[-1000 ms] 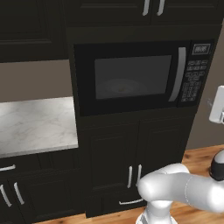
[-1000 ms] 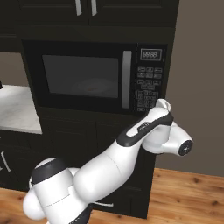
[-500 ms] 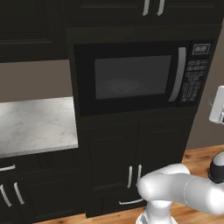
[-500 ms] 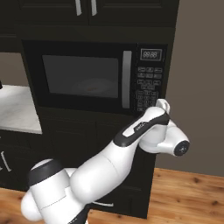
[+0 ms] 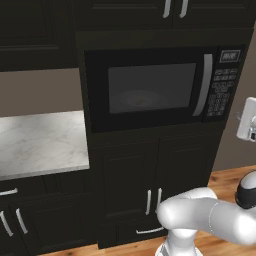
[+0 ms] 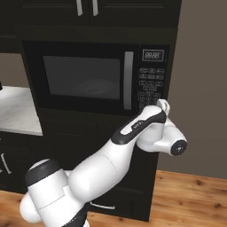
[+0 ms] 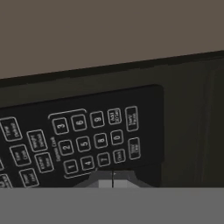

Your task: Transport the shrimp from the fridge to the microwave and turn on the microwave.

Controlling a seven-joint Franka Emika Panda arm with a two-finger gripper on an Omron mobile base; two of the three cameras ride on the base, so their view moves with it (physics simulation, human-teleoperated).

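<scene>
Microwave [image 5: 150, 90]: built into dark cabinetry [image 5: 130, 195], door closed. Marble countertop [image 5: 40, 142] alongside; wood floor [image 6: 195, 199]. Hand [image 7: 113, 179]: fingers pressed together at keypad [image 7: 83, 140].

The keypad [image 7: 74, 144] runs off the hand view's left edge (button digits clear enough to read).

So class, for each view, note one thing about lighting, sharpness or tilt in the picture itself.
Left base view: the microwave window is dim and the turntable a faint blur. Right base view: even light, glossy highlights on the white arm. Hand view: rolled, so the keypad slants, its small labels soft; the shut pincer sits at the bottom.
</scene>
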